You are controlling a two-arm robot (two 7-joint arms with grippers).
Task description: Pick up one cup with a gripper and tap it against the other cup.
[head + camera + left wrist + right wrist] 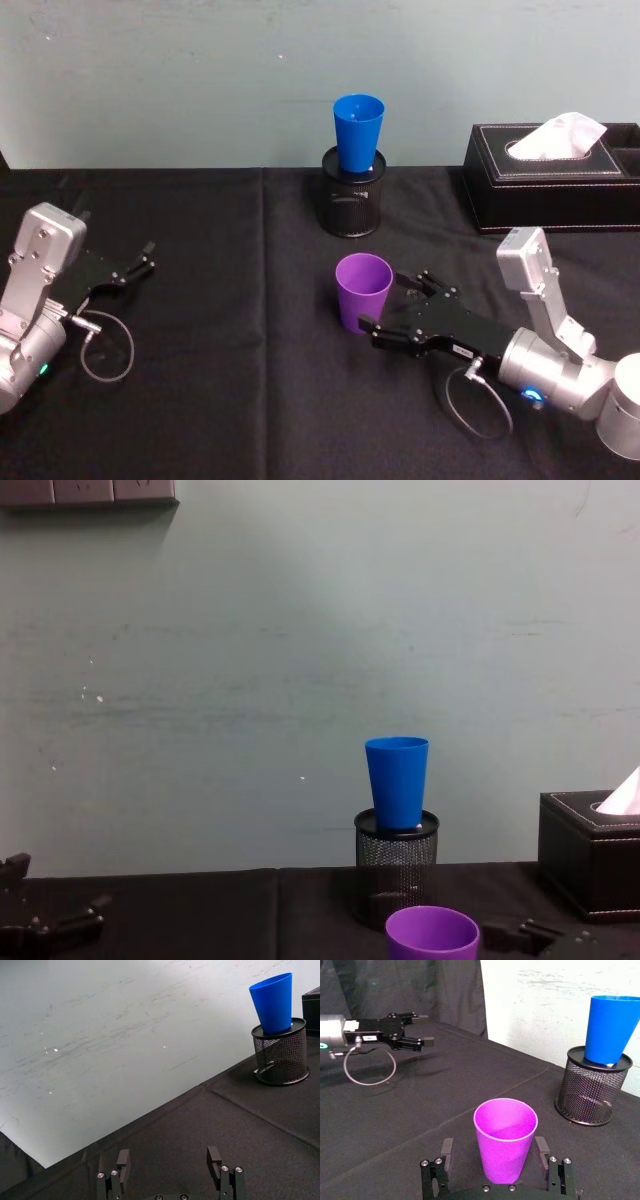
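The purple cup [362, 288] stands upright on the black cloth, near the middle of the table. My right gripper [385, 302] is open, one finger on each side of the cup's lower half. In the right wrist view the cup [505, 1139] sits between the fingers [446, 1149] with a small gap on both sides. The blue cup [358, 130] stands upright on an upturned black mesh pen holder [352, 198] at the back by the wall, well beyond the purple one. My left gripper [138, 266] rests open at the far left, holding nothing.
A black tissue box [555, 175] stands at the back right, next to the mesh holder. The wall [300, 680] rises right behind the blue cup [397, 782]. Black cloth [230, 380] covers the table between the two arms.
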